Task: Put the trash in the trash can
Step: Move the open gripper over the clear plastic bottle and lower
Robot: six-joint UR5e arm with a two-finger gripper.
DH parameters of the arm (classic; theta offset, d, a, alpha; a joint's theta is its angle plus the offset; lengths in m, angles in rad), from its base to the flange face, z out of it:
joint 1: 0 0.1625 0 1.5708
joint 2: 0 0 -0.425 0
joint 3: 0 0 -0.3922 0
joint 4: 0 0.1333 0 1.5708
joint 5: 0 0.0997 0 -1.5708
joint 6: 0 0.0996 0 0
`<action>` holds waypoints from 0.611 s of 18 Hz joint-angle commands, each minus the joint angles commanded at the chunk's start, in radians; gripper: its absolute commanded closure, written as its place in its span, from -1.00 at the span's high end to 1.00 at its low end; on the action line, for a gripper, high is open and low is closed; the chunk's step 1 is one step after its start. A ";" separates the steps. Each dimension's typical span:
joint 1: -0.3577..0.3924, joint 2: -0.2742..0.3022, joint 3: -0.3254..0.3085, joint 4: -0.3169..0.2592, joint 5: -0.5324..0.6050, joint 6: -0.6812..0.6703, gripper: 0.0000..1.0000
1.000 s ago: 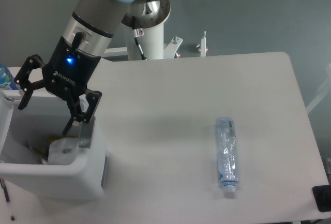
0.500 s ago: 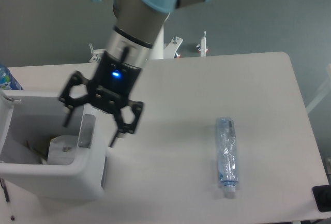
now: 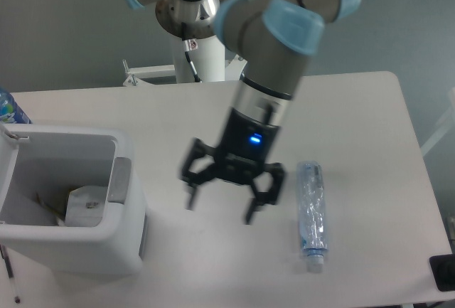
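Note:
A crushed clear plastic bottle (image 3: 311,212) lies lengthwise on the white table at the right, cap toward the front edge. The white trash can (image 3: 124,240) stands at the front left, and a translucent white wrapper (image 3: 85,203) lies inside it. My gripper (image 3: 220,208) hangs open over the table's middle, empty, a short way left of the bottle and well right of the trash can. Its fingers look motion-blurred.
A blue-labelled bottle (image 3: 8,107) shows at the far left edge behind the trash can. The arm's white pedestal (image 3: 202,59) stands behind the table. A dark object (image 3: 443,272) sits at the front right corner.
My open gripper has swung from above the trash can rightward across the table to just left of the crushed bottle. The wrapper stays inside the trash can.

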 joint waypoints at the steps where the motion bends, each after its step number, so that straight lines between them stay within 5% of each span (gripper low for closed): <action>1: 0.000 -0.014 -0.001 -0.006 0.081 0.034 1.00; 4: -0.003 -0.048 -0.009 -0.011 0.207 0.071 1.00; 11: -0.006 -0.098 0.003 0.012 0.258 0.226 1.00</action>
